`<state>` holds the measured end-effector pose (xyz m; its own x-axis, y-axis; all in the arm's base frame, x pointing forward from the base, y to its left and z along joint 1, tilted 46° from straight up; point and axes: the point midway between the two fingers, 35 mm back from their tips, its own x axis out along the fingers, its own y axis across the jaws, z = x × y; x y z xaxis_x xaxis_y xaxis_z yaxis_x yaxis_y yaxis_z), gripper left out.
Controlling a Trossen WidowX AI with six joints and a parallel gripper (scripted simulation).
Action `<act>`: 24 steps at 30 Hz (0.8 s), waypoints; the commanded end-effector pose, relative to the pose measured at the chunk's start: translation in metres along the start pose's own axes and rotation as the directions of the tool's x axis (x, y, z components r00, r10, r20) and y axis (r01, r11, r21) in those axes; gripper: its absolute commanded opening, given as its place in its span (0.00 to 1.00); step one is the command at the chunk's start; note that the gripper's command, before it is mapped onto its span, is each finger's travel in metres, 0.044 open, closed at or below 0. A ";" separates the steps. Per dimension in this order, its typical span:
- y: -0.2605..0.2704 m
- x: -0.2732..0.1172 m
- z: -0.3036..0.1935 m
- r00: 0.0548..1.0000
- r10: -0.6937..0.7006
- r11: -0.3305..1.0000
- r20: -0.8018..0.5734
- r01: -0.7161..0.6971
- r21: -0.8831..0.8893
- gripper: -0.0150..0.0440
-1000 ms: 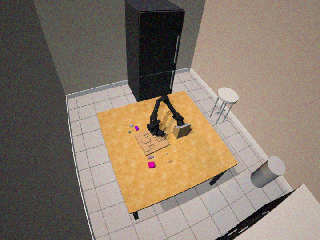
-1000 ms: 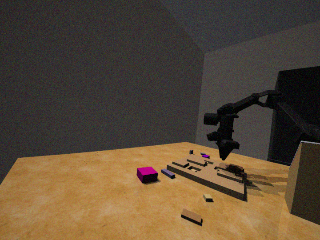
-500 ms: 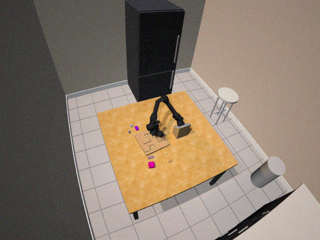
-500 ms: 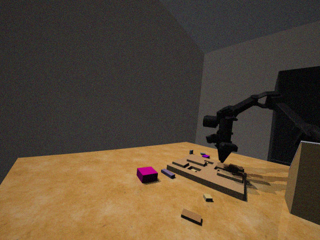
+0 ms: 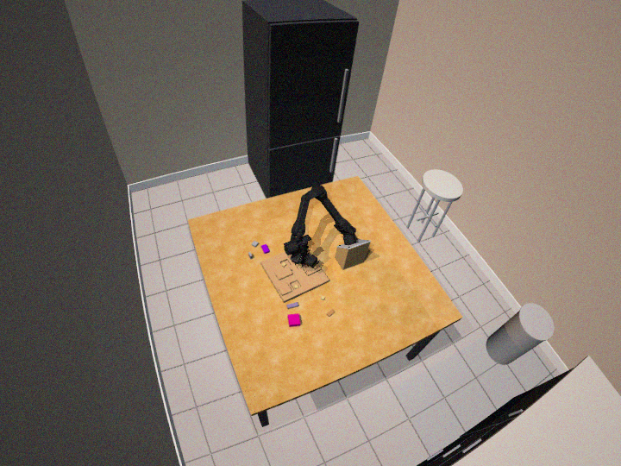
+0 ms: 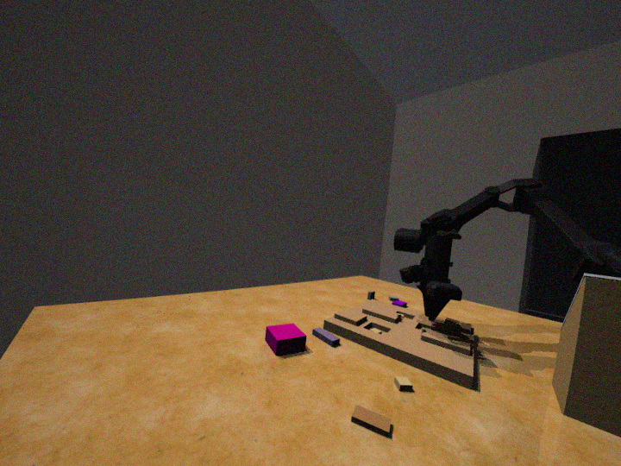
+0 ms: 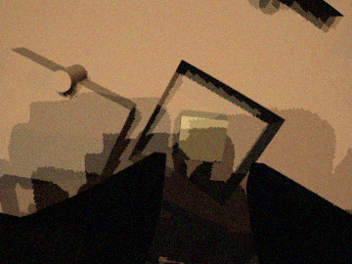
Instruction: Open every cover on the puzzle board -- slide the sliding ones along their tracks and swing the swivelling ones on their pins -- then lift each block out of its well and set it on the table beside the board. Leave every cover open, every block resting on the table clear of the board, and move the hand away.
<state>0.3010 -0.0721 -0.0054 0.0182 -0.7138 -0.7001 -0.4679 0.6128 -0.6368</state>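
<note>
The tan puzzle board [image 5: 278,284] [image 6: 401,347] lies on the wooden table, with its covers pushed aside and open wells showing. My gripper [image 5: 306,261] [image 6: 432,316] [image 7: 207,170] is partly open and empty. It points straight down just above the board's far corner. In the wrist view a pale yellow block [image 7: 203,134] sits in a dark-edged square well [image 7: 230,91], right between and below my two fingers. A small pin [image 7: 77,75] with a thin bar stands to the left of that well.
Blocks lie on the table around the board: a magenta one [image 5: 294,319] [image 6: 285,338], a lavender one [image 5: 292,305] [image 6: 326,336], a small pale one [image 5: 323,297] [image 6: 403,383], a tan one [image 5: 330,312] [image 6: 371,420] and a purple one [image 5: 265,248] [image 6: 398,303]. The arm's tan base box [image 5: 352,253] [image 6: 592,361] stands right of the board.
</note>
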 end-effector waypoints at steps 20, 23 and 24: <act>0.000 0.007 0.000 1.000 -0.003 1.000 -0.001 0.003 -0.005 0.50; 0.000 0.010 0.000 1.000 -0.003 1.000 -0.001 0.003 -0.005 0.50; 0.000 0.011 0.000 1.000 -0.003 1.000 -0.001 0.003 -0.005 0.50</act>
<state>0.3026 -0.0774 -0.0104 0.0214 -0.7135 -0.7003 -0.4655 0.6128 -0.6386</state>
